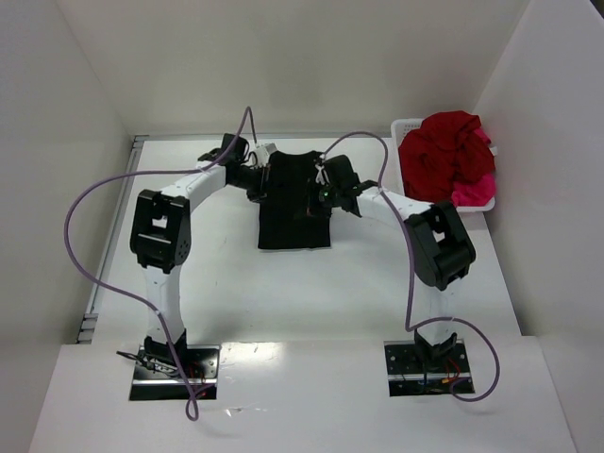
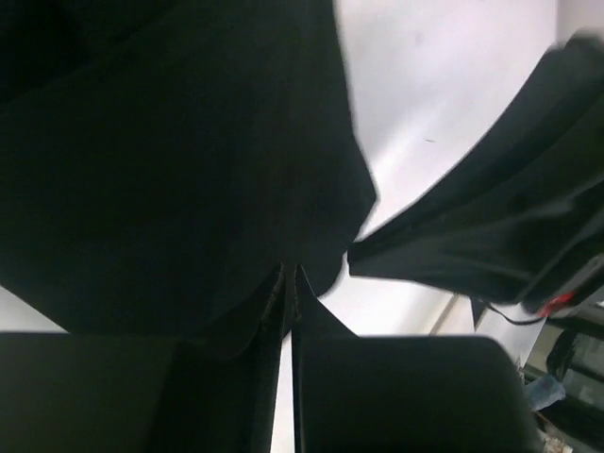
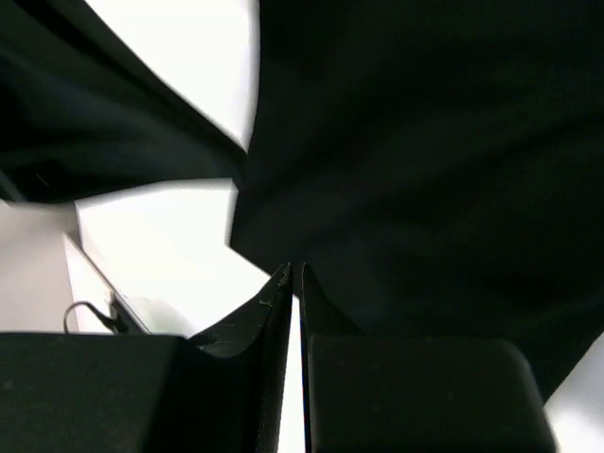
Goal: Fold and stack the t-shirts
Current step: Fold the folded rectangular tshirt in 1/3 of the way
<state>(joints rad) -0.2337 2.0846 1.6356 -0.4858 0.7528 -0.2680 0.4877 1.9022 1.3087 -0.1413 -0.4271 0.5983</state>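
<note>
From above, we saw a white table [image 1: 283, 302] boxed in by plain white walls [image 1: 283, 57] on three sides. A black t-shirt [image 1: 294, 222] lay flat toward the far middle. The left gripper [image 1: 260, 179] and right gripper [image 1: 326, 184] were above it, about midway along its sides. A white basket [image 1: 408, 127] stood at the far right, close to the wall, holding red t-shirts [image 1: 448, 151] and a pink t-shirt [image 1: 472, 193], well apart from the black one. Bare table stretched between the shirt's near hem and the arm bases.

In the left wrist view, the left gripper [image 2: 289, 276] had its fingers drawn to a thin slit. Their tips were empty above the black t-shirt [image 2: 170, 160], which filled most of the view. White table [image 2: 425, 85] showed beyond the hem.

In the right wrist view, the right gripper [image 3: 293, 274] stood the same way, fingers nearly together with their tips empty above the black t-shirt [image 3: 425, 160]. Bright table [image 3: 160, 236] lay open on the other side.
</note>
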